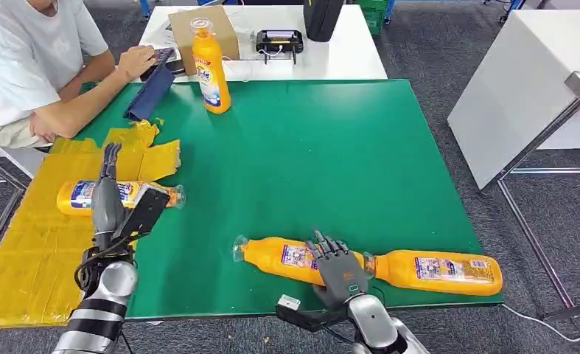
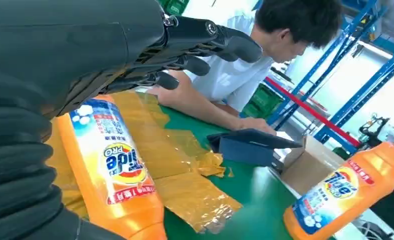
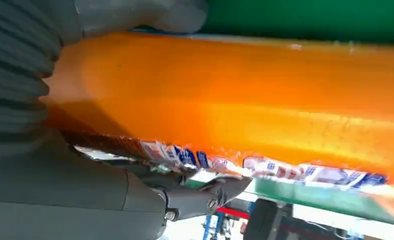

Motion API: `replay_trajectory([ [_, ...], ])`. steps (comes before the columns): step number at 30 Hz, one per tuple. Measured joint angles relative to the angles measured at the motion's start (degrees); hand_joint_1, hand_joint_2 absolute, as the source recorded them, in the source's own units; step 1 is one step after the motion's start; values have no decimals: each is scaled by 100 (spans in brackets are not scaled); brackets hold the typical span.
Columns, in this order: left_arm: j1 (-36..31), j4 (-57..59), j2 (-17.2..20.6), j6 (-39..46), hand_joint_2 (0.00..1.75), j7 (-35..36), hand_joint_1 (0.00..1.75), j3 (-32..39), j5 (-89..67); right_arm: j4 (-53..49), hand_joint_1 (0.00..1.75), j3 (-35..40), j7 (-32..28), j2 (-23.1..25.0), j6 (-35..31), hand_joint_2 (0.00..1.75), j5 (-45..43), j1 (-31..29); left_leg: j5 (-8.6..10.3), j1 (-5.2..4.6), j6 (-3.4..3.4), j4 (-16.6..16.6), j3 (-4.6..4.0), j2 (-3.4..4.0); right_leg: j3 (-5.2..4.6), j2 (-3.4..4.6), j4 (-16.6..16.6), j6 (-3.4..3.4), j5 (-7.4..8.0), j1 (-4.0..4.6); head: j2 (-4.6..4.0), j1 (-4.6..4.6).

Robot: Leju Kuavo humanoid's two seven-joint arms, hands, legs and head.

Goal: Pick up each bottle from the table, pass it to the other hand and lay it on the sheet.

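Note:
An orange detergent bottle (image 1: 287, 256) (image 3: 260, 100) lies near the front edge of the green table (image 1: 309, 155). My right hand (image 1: 338, 269) (image 3: 84, 190) grips it, thumb on one side and fingers on the other. A second bottle (image 1: 438, 272) lies just right of it. A third bottle (image 1: 77, 195) (image 2: 112, 165) lies on the yellow sheet (image 1: 29, 251) (image 2: 184, 195). Just above that one my left hand (image 1: 108, 188) (image 2: 84, 50) is open, with straight fingers and nothing in it. At the table's far side a fourth bottle (image 1: 210, 70) (image 2: 345, 195) stands upright.
A person (image 1: 29, 66) (image 2: 235, 75) sits at the far left, arms resting by a tablet in a blue case (image 1: 150, 92) (image 2: 250, 145). A white table behind holds a cardboard box (image 1: 205, 22) and a black device (image 1: 279, 40). Another white table (image 1: 522, 88) stands to the right.

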Motion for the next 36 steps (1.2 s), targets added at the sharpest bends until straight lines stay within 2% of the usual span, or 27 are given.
replay_trajectory([
  [11,53,-236,-72,0,175,-168,0,-291,216,367,175,-111,-94,-41,175,175,-396,-226,-6,0,-1,0,24,6,5,3,-3,-6,1,-1,0,0],
  [13,40,-236,-79,4,175,-168,0,-336,271,496,175,-142,-159,-22,88,175,-531,-307,-13,0,0,-2,43,10,-24,5,-4,-20,-9,0,0,-2],
  [17,87,-307,-81,-53,175,-199,0,-415,431,562,175,-308,-287,88,-397,175,-800,-350,-16,2,-5,-4,52,7,-11,3,-4,-10,-25,0,0,2],
  [19,170,-457,-81,-376,175,-247,0,-450,680,474,175,-477,-413,212,-807,175,-912,-287,1,1,13,-3,41,3,2,1,-3,-24,-12,-1,0,0],
  [20,219,-534,-81,-459,175,-262,0,-481,750,397,175,-555,-435,243,-916,175,-931,-243,7,0,10,-3,27,2,30,0,-2,-10,-1,-1,0,2],
  [21,271,-617,-81,-582,175,-280,0,-512,864,301,175,-645,-481,282,-1015,175,-960,-205,17,-1,10,0,11,3,16,2,0,6,25,-1,0,0],
  [26,501,-966,-65,-1972,175,-579,0,-706,2171,-262,175,-998,-1202,518,-2036,175,-1405,-17,13,-2,7,0,-10,4,-7,1,0,-1,20,0,0,0],
  [31,728,-1193,-46,-2426,175,-686,0,-935,2618,-660,175,-1280,-1398,636,-2308,175,-1615,37,2,-1,1,0,-12,4,-9,2,0,1,4,0,0,-2],
  [36,844,-1259,0,-3010,175,-817,0,-1200,3233,-955,175,-1436,-2078,791,-2940,175,-2285,123,1,-1,2,0,-14,1,-10,1,0,2,2,1,0,0],
])
